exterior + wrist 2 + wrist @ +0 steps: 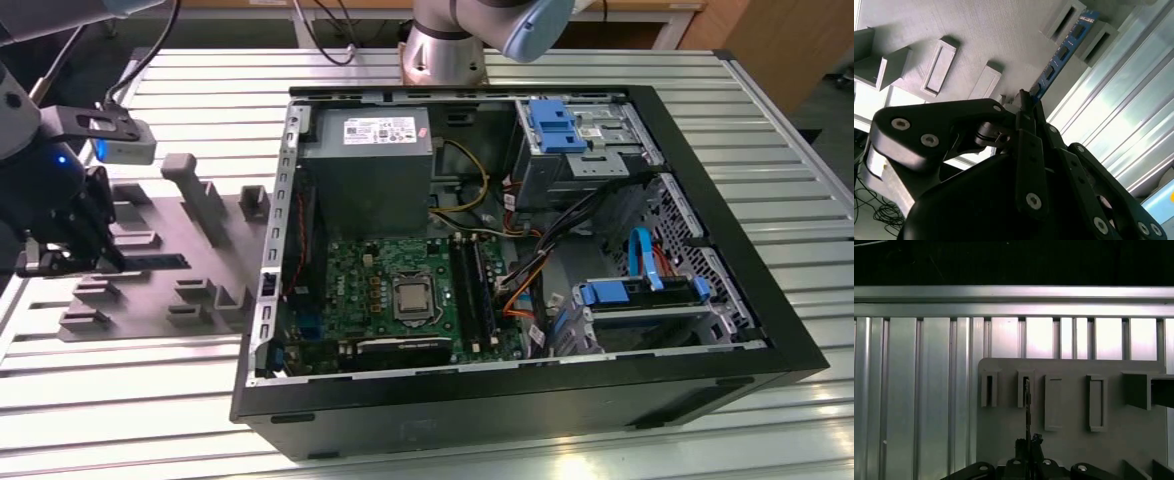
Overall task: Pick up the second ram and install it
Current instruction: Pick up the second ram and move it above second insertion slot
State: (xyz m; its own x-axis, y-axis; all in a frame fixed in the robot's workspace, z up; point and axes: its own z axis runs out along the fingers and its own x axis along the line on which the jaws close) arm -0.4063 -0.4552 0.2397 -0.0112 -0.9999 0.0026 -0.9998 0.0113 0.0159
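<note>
Gripper (1026, 102) pinched shut on the near end of the second ram (1061, 52), board standing on edge. Its far end is free in the air above the slotted posts (1100, 39) of the grey fixture plate (979, 30). Other raised blocks (939, 67) stand nearby, apart from the stick. Ribbed metal table (1119, 115) runs open beyond the plate edge. Open computer case (534, 400) lies well apart toward the exterior view's right, motherboard (360, 280) exposed inside.
</note>
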